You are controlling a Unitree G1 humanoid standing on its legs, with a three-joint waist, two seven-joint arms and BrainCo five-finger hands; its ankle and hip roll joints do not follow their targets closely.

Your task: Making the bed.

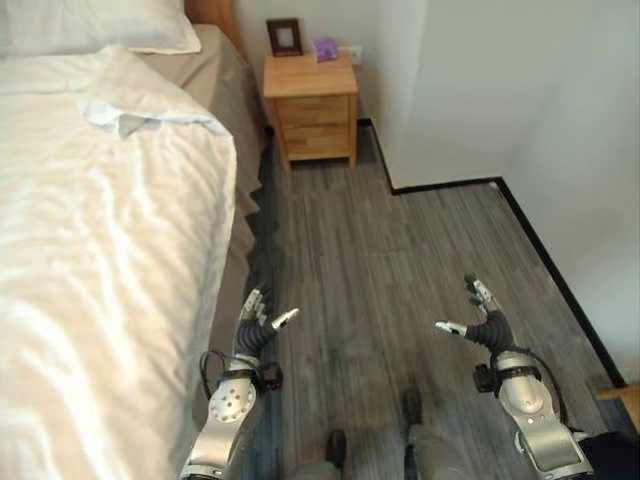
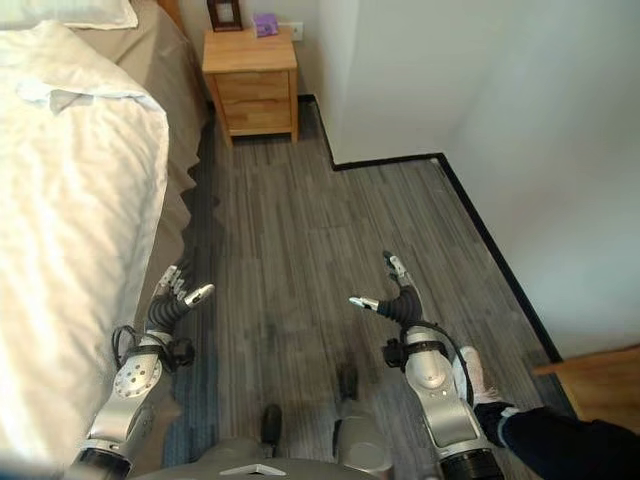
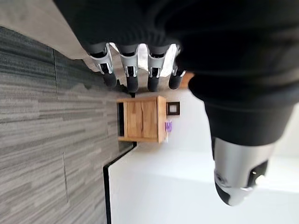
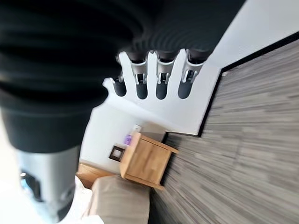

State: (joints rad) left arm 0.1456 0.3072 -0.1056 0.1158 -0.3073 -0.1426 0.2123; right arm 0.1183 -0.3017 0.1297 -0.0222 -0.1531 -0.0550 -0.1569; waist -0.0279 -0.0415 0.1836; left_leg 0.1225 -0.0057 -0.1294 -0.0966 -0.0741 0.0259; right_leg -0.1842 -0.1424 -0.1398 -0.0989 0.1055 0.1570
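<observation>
On a grey wood-plank floor (image 1: 400,250) bounded by white walls (image 1: 500,80) with a black skirting line, one bed (image 1: 100,250) occupies the robot's left. Its white duvet (image 1: 110,280) is wrinkled and hangs over the near edge, one corner folded back near the head to expose a beige sheet (image 1: 225,90). One white pillow (image 1: 90,25) lies at the head, against the wooden headboard (image 1: 212,12). One wooden nightstand (image 1: 311,105) stands just beside the bed in the corner, bearing one dark picture frame (image 1: 284,36) and one small purple object (image 1: 325,48). Left hand (image 1: 258,322), near the bed's edge, and right hand (image 1: 478,318), over bare floor, hold nothing, fingers straight and spread
</observation>
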